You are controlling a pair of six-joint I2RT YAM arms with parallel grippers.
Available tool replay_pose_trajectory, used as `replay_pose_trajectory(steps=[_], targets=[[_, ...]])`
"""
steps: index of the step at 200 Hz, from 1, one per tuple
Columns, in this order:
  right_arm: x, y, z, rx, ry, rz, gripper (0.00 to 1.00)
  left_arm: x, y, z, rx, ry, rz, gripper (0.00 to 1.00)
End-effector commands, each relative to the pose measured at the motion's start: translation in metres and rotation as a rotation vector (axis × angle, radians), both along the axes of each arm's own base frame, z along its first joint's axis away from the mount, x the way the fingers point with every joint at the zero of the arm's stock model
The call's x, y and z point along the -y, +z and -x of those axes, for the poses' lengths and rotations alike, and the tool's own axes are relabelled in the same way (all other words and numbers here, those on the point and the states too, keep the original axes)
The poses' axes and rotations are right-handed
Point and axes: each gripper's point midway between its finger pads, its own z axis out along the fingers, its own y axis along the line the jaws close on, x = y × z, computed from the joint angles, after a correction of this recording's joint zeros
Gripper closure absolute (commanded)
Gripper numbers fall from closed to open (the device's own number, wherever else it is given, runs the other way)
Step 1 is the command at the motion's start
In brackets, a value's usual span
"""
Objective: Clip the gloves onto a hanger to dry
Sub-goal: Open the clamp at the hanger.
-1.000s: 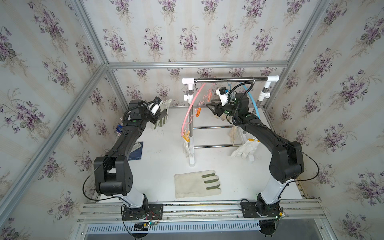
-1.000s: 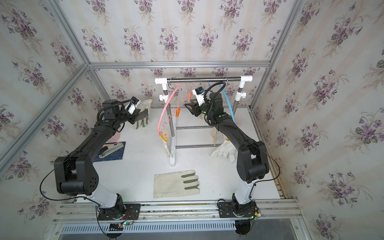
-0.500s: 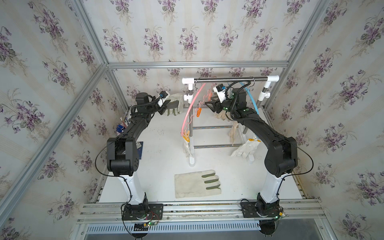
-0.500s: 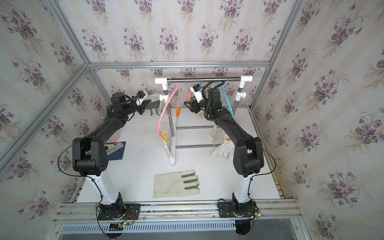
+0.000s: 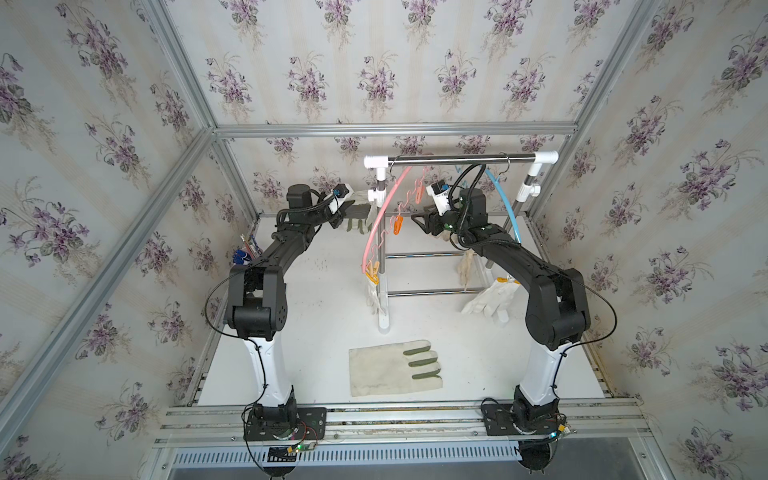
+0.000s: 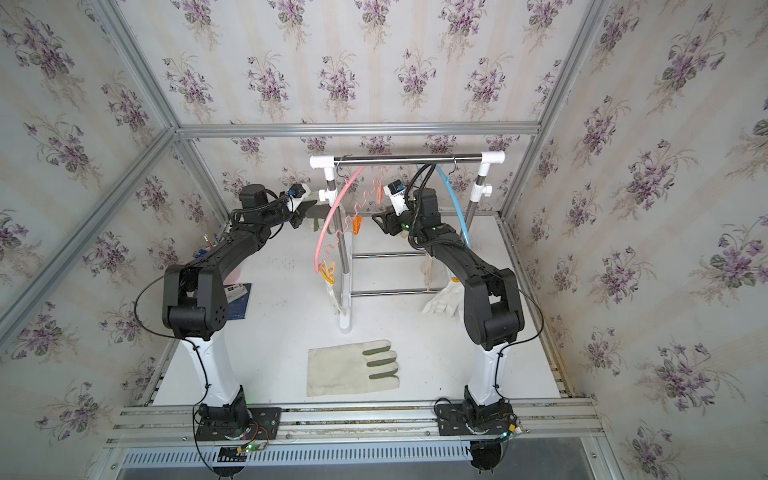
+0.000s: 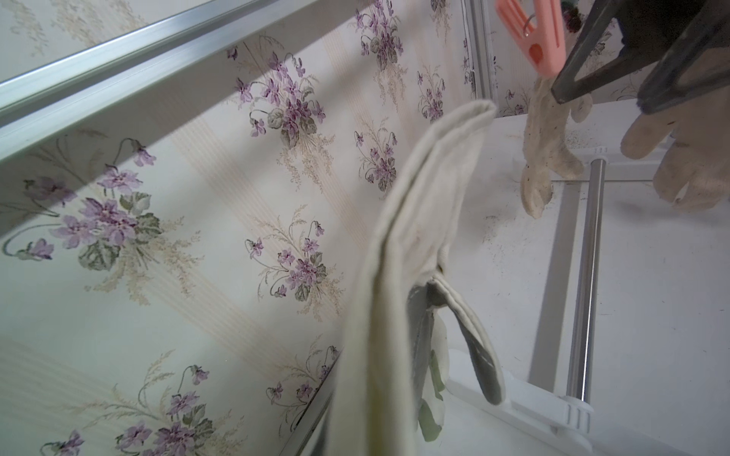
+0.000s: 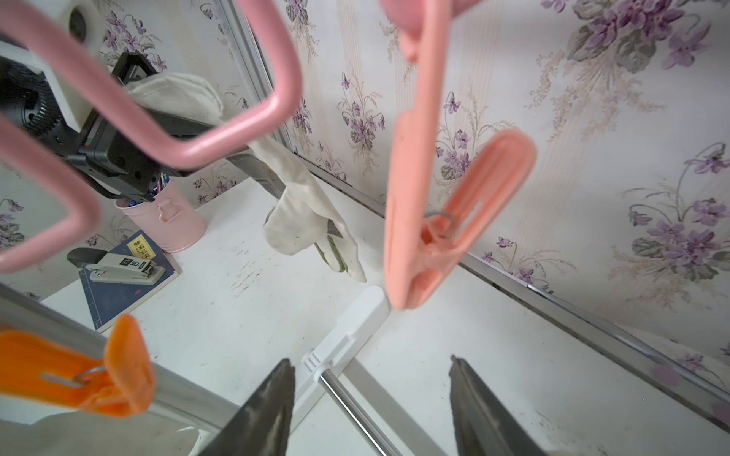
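Tabletop (image 5: 316, 332): white, mostly bare.
Left gripper (image 5: 340, 212): clamped on canvas glove (image 7: 399, 276).
Right gripper (image 8: 371, 367): spread wide, empty, near peach clip (image 8: 418, 205).

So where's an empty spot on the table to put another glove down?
Bare table lies between the left arm and the rack's post, and again between the flat glove and the right arm. It's crowded at the back, around the pink hanger and its clips.

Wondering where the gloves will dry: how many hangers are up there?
2: a pink hanger hooked near the left end of the rail, and a blue hanger near its right end. No others show.
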Motion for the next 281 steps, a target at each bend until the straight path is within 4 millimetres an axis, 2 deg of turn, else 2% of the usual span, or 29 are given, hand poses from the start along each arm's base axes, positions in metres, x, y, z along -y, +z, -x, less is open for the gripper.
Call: replay_pose_trajectory(steps=[1, 35, 57, 72, 87, 145, 210, 245, 281], targets=[[-0.002, 0.008, -0.011, 0.04, -0.017, -0.033, 0.37, 0.006, 0.016, -0.005, 0.07, -0.007, 0.01, 1.0], [0.0, 0.027, -0.027, 0.097, -0.009, -0.088, 0.36, 0.015, 0.018, -0.01, 0.089, -0.031, 0.013, 1.0], [0.009, 0.044, -0.033, 0.126, 0.017, -0.186, 0.35, 0.019, 0.017, -0.014, 0.095, -0.05, 0.017, 1.0], [0.017, 0.049, -0.036, 0.129, 0.017, -0.223, 0.35, 0.024, 0.016, -0.016, 0.1, -0.064, 0.018, 1.0], [0.021, 0.049, -0.038, 0.137, 0.017, -0.221, 0.35, 0.031, 0.015, -0.015, 0.105, -0.087, 0.02, 1.0], [0.012, 0.056, -0.023, 0.186, 0.173, -0.255, 0.33, 0.057, 0.014, -0.004, 0.102, -0.22, 0.03, 1.0], [0.008, 0.065, -0.014, 0.193, 0.281, -0.335, 0.33, 0.062, 0.0, -0.002, 0.066, -0.248, 0.014, 1.0], [0.007, 0.068, -0.015, 0.194, 0.284, -0.344, 0.34, 0.073, -0.009, -0.005, 0.057, -0.258, 0.006, 1.0], [0.007, 0.062, -0.025, 0.184, 0.259, -0.313, 0.34, 0.085, -0.013, -0.006, 0.057, -0.272, 0.005, 1.0]])
